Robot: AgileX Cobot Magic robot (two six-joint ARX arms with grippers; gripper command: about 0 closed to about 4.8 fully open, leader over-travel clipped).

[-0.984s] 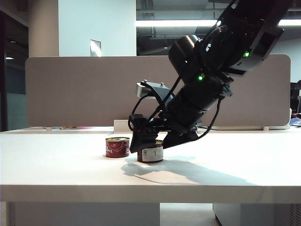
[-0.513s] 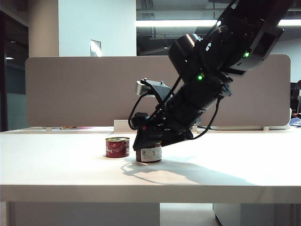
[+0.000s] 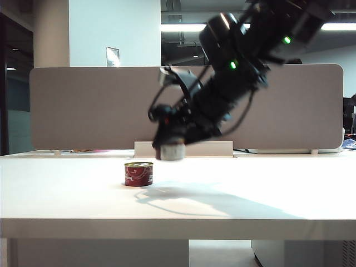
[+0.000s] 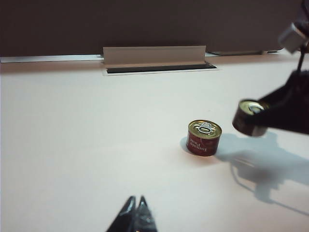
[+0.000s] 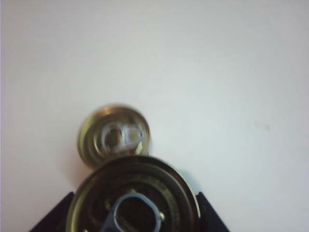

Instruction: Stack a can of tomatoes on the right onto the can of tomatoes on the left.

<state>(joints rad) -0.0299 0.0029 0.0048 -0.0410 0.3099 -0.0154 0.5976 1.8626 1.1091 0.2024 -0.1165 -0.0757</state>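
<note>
A red can of tomatoes [image 3: 138, 173] stands upright on the white table [image 3: 250, 200]; the left wrist view has this can [image 4: 203, 137] too, and the right wrist view looks down on its gold lid [image 5: 113, 135]. My right gripper [image 3: 170, 146] is shut on a second can of tomatoes [image 3: 170, 152], lifted clear of the table, above and just right of the standing can. In the right wrist view the held can [image 5: 133, 198] fills the space between the black fingers [image 5: 208, 220]. It also hangs in the left wrist view [image 4: 247, 118]. My left gripper [image 4: 136, 203] is shut, low over the table near its front.
A grey partition [image 3: 83, 105] runs along the table's far edge, with a white cable tray [image 4: 154, 57] at its foot. The right arm [image 3: 245, 72] slants down from the upper right and throws a shadow [image 3: 211, 200] on the table.
The right gripper closed on the right can and lifted it off the table, up and slightly left. The left can and the left gripper stayed still.
</note>
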